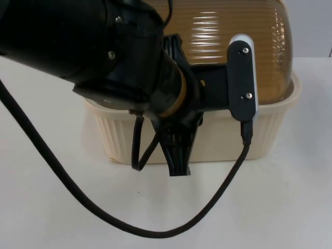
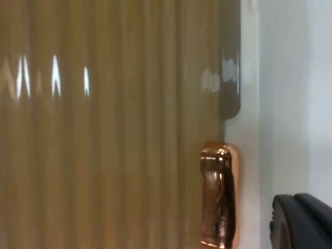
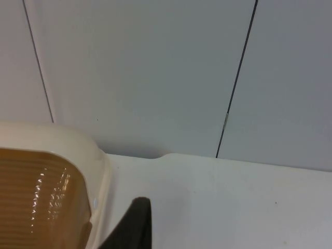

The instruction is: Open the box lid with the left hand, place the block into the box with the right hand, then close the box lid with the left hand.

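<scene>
Left gripper [image 1: 178, 168] reaches down over the front wall of the cream ribbed plastic box [image 1: 270, 127] in the top view, its tip low against that wall; whether it is parted or clenched I cannot tell. That box's brown translucent ribbed lid [image 1: 228, 31] lies closed on top of it.

From the left wrist, the lid [image 2: 104, 129] is close, its copper-coloured handle [image 2: 219, 194] by the cream rim.

From the right wrist, a box corner [image 3: 62, 140] sits before the grey partition wall [image 3: 155, 67].
</scene>
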Controlling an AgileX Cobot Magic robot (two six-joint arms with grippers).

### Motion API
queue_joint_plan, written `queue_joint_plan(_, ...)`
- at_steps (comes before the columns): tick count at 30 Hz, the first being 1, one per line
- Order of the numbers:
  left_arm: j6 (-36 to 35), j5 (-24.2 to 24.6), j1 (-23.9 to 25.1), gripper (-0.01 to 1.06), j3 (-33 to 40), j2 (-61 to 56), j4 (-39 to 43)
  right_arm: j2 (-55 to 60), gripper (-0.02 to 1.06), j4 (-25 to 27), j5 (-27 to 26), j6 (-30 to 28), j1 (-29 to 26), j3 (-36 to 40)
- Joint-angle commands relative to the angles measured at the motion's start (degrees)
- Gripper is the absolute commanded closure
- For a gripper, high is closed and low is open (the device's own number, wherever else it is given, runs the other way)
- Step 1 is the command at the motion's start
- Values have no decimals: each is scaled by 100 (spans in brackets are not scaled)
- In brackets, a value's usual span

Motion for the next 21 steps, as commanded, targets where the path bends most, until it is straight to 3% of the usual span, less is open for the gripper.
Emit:
queue_joint_plan(1,19,-57,0,105,-38,-55,-28,-16,0,-49,-11,-48,-9,-28)
queue_joint_plan(11,19,-45,0,105,-88,-55,166,-16,0,-49,16,-48,-9,-28)
queue_joint_plan(21,19,-162,306,105,-88,-55,114,-16,0,-49,3,-48,-9,-28)
